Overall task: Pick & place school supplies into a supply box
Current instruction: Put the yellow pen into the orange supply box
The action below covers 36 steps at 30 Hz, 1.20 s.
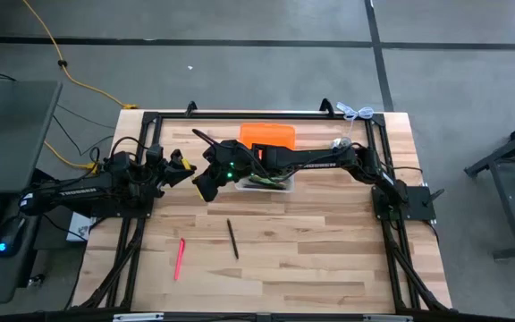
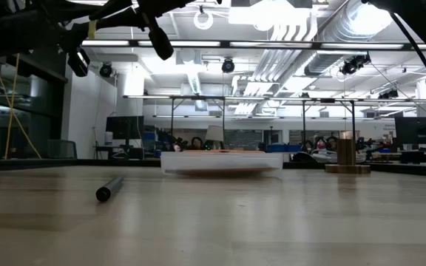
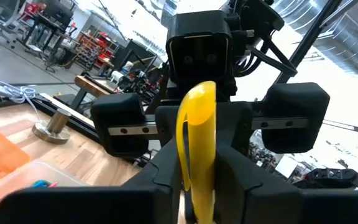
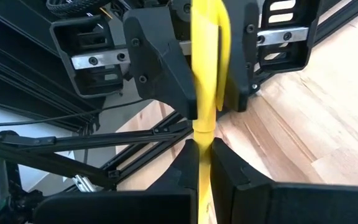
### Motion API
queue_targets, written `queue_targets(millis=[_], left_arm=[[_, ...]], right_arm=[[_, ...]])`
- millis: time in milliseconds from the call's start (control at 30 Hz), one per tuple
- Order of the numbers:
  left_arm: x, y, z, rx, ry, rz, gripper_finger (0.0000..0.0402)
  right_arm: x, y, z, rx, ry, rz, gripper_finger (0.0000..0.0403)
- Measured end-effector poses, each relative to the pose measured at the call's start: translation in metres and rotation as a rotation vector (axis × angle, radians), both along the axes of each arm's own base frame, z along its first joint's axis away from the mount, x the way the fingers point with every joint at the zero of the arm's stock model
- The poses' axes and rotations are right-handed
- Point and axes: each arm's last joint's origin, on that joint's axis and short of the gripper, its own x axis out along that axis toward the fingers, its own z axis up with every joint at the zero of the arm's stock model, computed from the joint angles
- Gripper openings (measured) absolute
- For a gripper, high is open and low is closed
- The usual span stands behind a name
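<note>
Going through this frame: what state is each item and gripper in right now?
yellow pen, held in the air.
right gripper, shut on the yellow pen.
left gripper, raised at the same pen, grip unclear.
supply box, open, some supplies inside.
pink pen, lying loose outside the box.
black pen, lying loose outside the box.
orange piece, lying flat beside the box.

robotics lab: exposed ceiling ducts (image 2: 324, 29), rows of workbenches (image 2: 220, 151), concrete floor (image 1: 240, 80).

Supply box (image 1: 271, 182) before orange piece (image 1: 267, 134); two pens (image 1: 232, 239) nearer front.
</note>
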Motion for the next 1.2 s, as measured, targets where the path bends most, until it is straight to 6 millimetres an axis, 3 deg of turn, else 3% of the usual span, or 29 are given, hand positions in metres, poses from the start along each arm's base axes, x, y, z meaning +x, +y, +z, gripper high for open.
queue_targets(millis=[200,733,1200], left_arm=[[0.0,-0.0001,0.0,0.001,0.001,-0.003,0.0079],[0.0001,0.0002,-0.0003,0.005,0.004,0.008,0.0076],[0.0005,0.0006,-0.0017,0.0,0.014,0.016,0.0076]], right_arm=[[0.0,-0.0002,-0.0002,-0.01,0.0,-0.003,0.0],[0.0,0.0002,0.0,-0.053,-0.008,0.041,0.0006],[-0.0019,-0.0049,0.0026,-0.062,-0.013,0.107,0.0161]])
